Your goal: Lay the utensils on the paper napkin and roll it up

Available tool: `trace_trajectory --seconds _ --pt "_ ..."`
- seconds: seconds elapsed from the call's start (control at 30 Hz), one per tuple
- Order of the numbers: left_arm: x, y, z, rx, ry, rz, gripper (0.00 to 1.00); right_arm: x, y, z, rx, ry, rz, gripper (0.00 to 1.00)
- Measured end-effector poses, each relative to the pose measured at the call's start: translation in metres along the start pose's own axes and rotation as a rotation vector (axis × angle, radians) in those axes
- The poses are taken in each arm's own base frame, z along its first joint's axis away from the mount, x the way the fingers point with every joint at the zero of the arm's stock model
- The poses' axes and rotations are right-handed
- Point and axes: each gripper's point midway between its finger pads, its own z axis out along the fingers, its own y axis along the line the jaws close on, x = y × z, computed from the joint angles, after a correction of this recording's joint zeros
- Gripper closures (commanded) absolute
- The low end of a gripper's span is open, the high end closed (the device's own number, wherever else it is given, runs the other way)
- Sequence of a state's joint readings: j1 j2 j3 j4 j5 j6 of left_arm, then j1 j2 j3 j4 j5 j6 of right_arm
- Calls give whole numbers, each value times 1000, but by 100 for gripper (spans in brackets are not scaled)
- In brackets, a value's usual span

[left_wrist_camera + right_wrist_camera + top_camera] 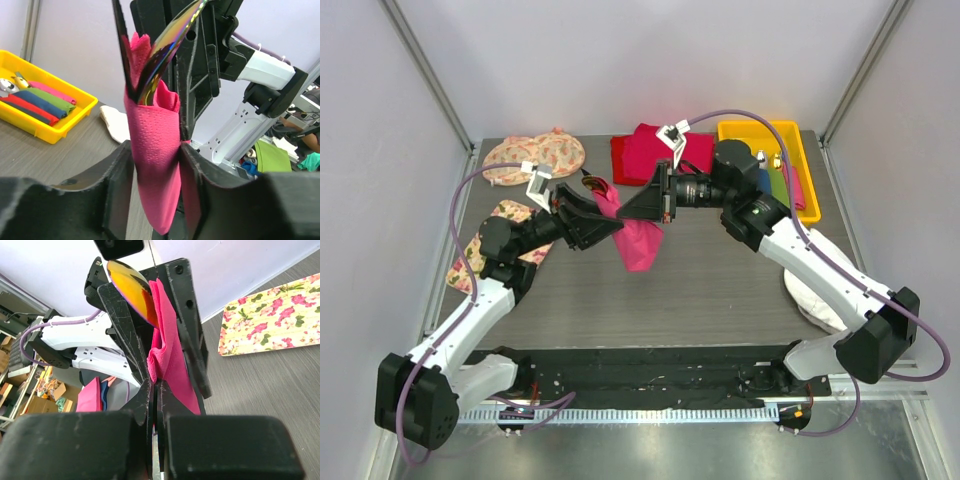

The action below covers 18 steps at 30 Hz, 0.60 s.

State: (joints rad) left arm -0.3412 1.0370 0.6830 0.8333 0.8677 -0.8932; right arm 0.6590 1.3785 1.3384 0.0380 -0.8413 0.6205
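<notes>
Both pincers tight on paper napkin

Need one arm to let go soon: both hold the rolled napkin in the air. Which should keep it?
Left, likely. The left fingers clamp the paper napkin across its middle with the utensils inside; the right fingers seem to pinch only a fold.
</notes>
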Motion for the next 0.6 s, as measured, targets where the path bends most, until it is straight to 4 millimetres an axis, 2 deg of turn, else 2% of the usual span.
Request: trace_trajectory --seconds 0.07,0.17,0.2,0.3,0.47,0.53,0.6 --pt "0 -2 0 7 3 -4 66 0 -1 0 3 -1 4 99" --pt "1 -4 0 18 9 -12 81 1 -3 0 11 -7 4 99" --pt "1 -5 1 22 11 -14 89 1 -4 0 13 -7 5 99" --pt "1 -9 1 36 18 -20 100 0 -4 -1 19 -13 4 99" --pt "0 -10 2 43 23 -31 100 -1 -4 -2 26 -22 -8 99" --pt "0 -10 2 40 24 -37 100 -2 -6 -2 31 -22 -15 75" --pt "1 -9 2 37 27 -47 100 -2 -8 -4 40 -24 -17 59"
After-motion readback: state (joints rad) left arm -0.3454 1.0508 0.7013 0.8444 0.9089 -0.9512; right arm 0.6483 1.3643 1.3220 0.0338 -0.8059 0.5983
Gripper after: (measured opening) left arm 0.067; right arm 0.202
